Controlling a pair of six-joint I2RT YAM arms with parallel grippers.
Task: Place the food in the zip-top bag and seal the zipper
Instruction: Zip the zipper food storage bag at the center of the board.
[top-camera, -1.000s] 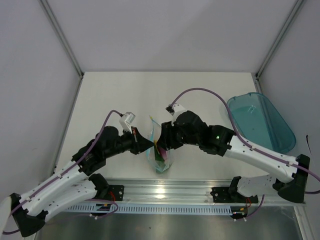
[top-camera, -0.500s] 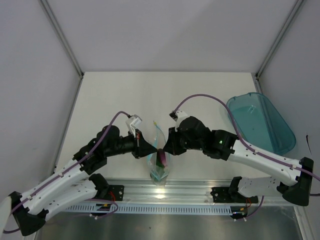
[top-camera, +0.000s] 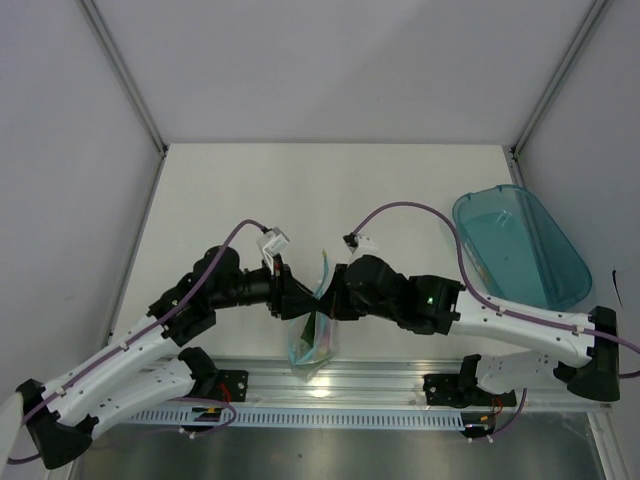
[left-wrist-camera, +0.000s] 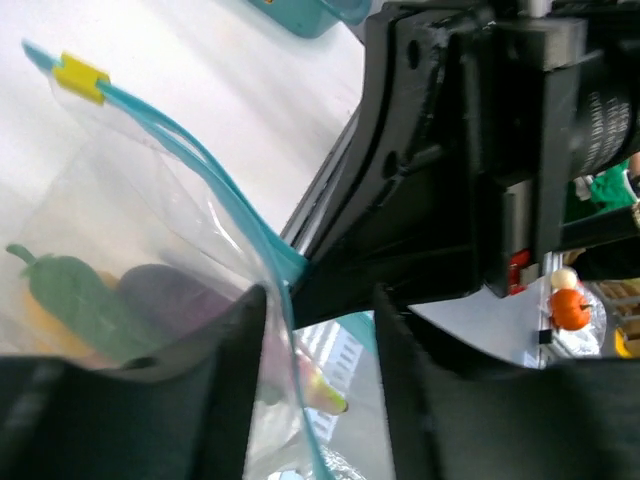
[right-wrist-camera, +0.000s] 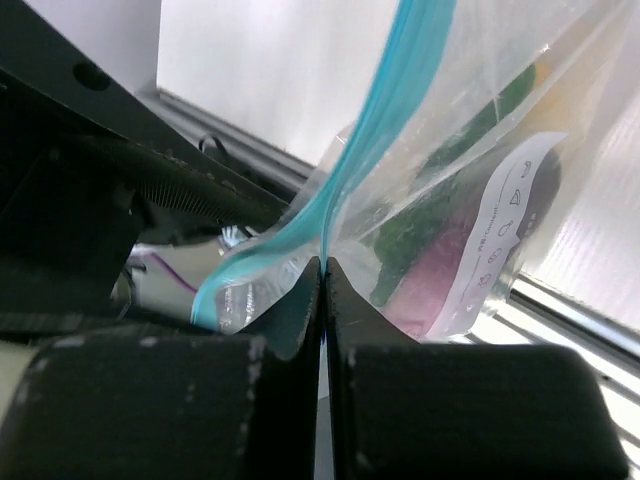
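Note:
The clear zip-top bag (top-camera: 312, 338) hangs between the two arms near the table's front edge. Inside it is the food: a green pepper (left-wrist-camera: 70, 295), a purple eggplant (left-wrist-camera: 165, 300) and something yellow low down (left-wrist-camera: 325, 395). My right gripper (right-wrist-camera: 322, 265) is shut on the teal zipper (right-wrist-camera: 390, 120), pinching the strip flat. My left gripper (left-wrist-camera: 320, 300) is open; the zipper (left-wrist-camera: 200, 170) runs down between its fingers (left-wrist-camera: 220, 380), close to the left one. A yellow slider tab (left-wrist-camera: 80, 75) sits at the strip's far end. The grippers (top-camera: 300, 298) (top-camera: 330, 295) face each other across the bag.
A translucent teal tray (top-camera: 520, 245) stands at the table's right side. The metal rail (top-camera: 330, 385) runs along the near edge just under the bag. Grey walls close in the table on the left, back and right.
My left gripper has opened and let go of the zipper strip. My right gripper has shut on the strip. Both wrists and the bag have sunk toward the near edge.

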